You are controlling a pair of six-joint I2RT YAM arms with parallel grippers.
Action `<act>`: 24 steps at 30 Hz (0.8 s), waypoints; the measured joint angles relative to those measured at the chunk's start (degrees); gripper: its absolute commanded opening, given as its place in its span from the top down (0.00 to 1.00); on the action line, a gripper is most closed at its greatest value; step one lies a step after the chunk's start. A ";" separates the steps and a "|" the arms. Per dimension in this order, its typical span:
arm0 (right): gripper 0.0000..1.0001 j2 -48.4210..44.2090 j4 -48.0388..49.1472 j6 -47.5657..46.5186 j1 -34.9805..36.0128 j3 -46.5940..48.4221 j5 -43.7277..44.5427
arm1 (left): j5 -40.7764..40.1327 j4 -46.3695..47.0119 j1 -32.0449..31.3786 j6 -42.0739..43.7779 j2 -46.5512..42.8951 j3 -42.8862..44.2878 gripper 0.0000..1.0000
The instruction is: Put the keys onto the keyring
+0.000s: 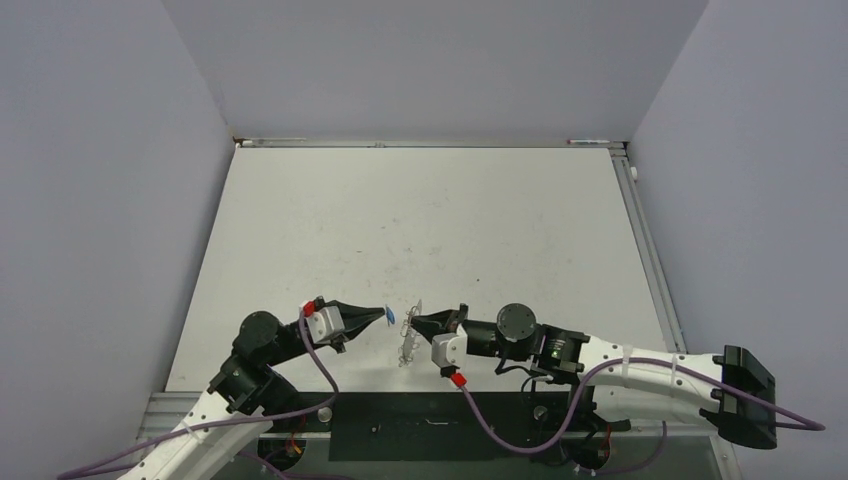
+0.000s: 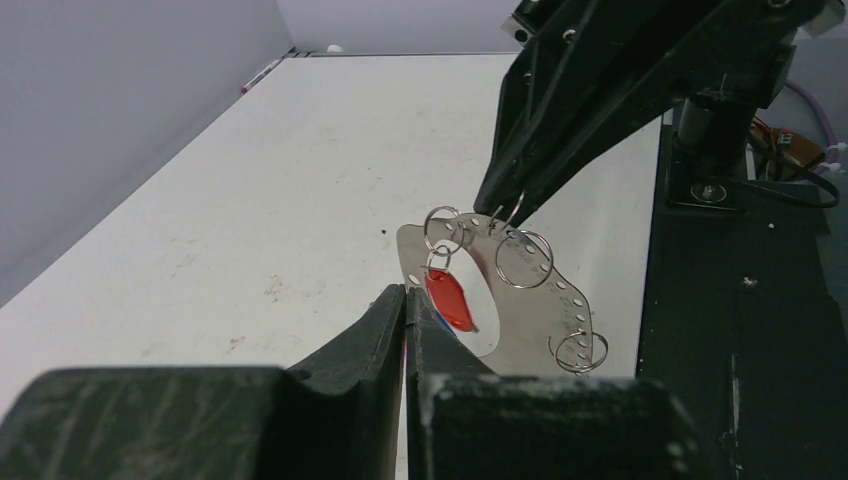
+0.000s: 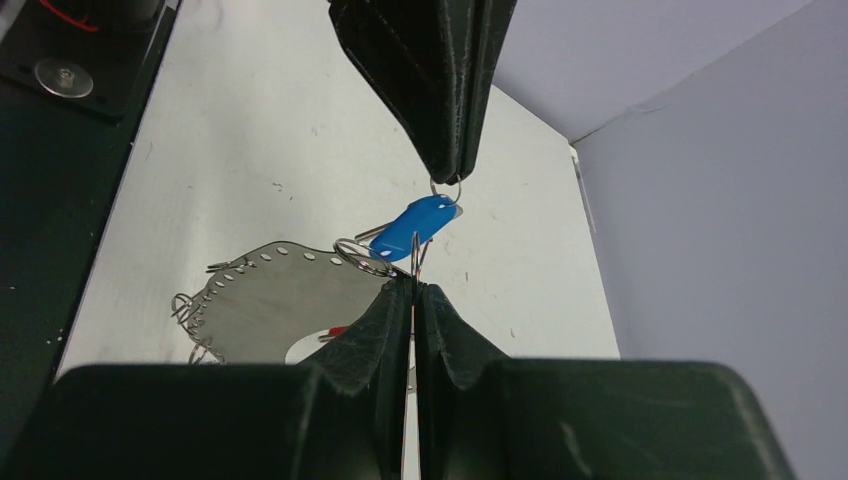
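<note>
- Top external view: the keyring (image 1: pixel 408 338) is seen held off the table (image 1: pixel 430 220), edge-on, close to the middle of the near edge and between the two arms.
- The right gripper (image 1: pixel 416 322) is closed, and its jaws are clamped on the upper rim of the keyring, among the small wire loops.
- The left gripper (image 1: pixel 383 316) is pinched together on the little wire ring of the blue key (image 3: pixel 413 228), which hangs slanted below the fingertips.
- The blue key is held just beside the keyring's rim, right at the tips of the left gripper; whether it is touching a loop cannot be told.
- The red key (image 2: pixel 452 300) is seen hanging from a loop at the keyring's rim, lying against the flat metal.
- The two grippers are pointed at each other, tip to tip, with only a small gap between them.
</note>
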 measured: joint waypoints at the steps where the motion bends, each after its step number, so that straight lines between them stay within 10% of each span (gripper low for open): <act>1: 0.95 0.00 -0.50 0.85 -0.59 0.57 -1.03 | 0.42 0.26 0.02 -0.09 -0.15 -0.22 1.00; 24: 0.95 4.35 -8.04 11.47 -10.23 5.86 -26.49 | 7.65 5.60 -0.52 -1.95 0.50 -1.95 1.00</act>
